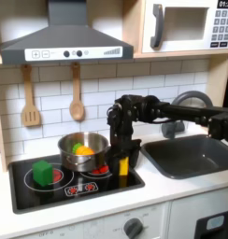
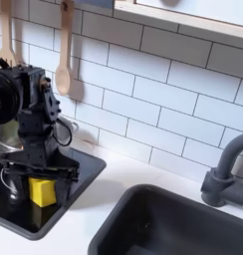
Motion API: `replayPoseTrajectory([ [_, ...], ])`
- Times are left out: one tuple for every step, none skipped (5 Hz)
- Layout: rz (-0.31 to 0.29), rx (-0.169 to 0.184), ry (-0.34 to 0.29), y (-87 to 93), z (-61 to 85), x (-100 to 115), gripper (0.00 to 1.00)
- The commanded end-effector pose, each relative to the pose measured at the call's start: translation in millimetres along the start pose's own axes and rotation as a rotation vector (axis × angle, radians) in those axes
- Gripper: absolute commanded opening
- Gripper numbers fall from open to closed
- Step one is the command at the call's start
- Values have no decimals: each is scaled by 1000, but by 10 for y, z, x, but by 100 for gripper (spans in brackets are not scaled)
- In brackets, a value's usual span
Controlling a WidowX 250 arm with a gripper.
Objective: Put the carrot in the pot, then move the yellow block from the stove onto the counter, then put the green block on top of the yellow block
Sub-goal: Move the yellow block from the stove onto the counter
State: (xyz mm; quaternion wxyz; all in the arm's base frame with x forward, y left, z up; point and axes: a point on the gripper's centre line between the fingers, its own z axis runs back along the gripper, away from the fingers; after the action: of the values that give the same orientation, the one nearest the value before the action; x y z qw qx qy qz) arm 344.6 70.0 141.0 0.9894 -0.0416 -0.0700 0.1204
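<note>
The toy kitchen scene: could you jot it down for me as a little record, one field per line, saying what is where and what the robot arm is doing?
carrot: inside the pot, orange with a green end
pot: shiny steel, on the stove's back part
yellow block: on the stove near its front corner, by the counter edge
green block: on the stove's burner at the first exterior view's left
stove: black cooktop with red rings
counter: pale worktop, between stove and sink
sink: dark grey basin
gripper: directly over the yellow block; jaw state unclear
</note>
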Motion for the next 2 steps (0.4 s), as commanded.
replayPoseTrajectory([
  [0, 2, -6, 18, -1, -3, 0],
  [-3, -8, -17, 2, 55, 6, 0],
])
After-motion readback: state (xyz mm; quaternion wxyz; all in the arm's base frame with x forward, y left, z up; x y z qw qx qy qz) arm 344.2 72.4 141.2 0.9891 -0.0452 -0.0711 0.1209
